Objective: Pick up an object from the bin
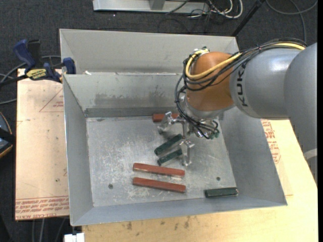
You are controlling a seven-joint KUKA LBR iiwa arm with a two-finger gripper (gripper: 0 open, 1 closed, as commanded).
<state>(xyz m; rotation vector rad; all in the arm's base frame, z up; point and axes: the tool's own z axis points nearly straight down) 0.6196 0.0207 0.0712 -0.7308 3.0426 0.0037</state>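
My gripper point(176, 140) is down at the bin floor, right of centre, and stands open. One metal finger point(166, 127) is on the far side and the other fingertip point(186, 155) on the near side of two short dark green blocks. The upper green block point(168, 145) lies slanted between the fingers. Just below it, the second green block point(167, 158) touches the near finger. A small red piece point(158, 117) lies close behind the far finger, at the foot of the back wall.
Two long reddish-brown bars point(159, 170) point(159, 185) lie side by side in front of the gripper. A dark green bar point(221, 191) rests near the front right corner. The arm and its orange cover hang over the right half.
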